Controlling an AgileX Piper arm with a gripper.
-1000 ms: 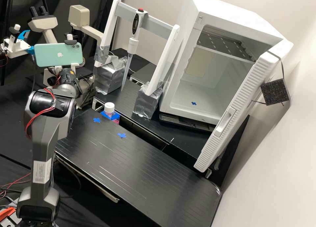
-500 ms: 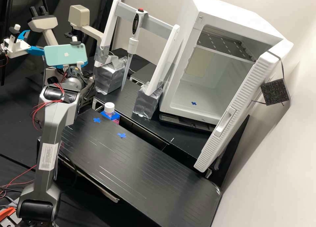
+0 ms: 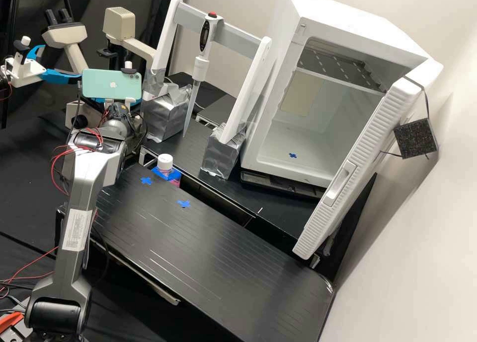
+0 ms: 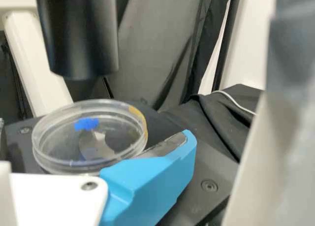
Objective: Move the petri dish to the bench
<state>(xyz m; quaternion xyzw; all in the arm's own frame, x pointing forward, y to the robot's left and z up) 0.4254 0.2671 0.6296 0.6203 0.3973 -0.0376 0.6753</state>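
My gripper (image 3: 99, 101) is at the microscope on the left, mostly hidden behind the green phone mounted on the arm. In the wrist view the gripper (image 4: 152, 174) stands open, one blue finger close beside the petri dish (image 4: 91, 159). Clear and round, the dish rests on the dark microscope stage (image 4: 209, 185), with a blue mark seen through it. Whether the finger touches the rim I cannot tell. The black bench (image 3: 223, 247) carries two blue tape crosses, one of them (image 3: 184, 203) nearer its middle.
A black cylinder (image 4: 78, 34) hangs above the dish. A white-capped bottle (image 3: 165, 163) stands at the bench's back edge. Behind it are the pipette stand (image 3: 223, 156) and the open white cabinet (image 3: 310, 153). A second arm (image 3: 59, 76) reaches in at far left.
The arm has swung right in the high view, carrying the phone with it towards the pipette stand. The second arm's blue finger shows more fully.
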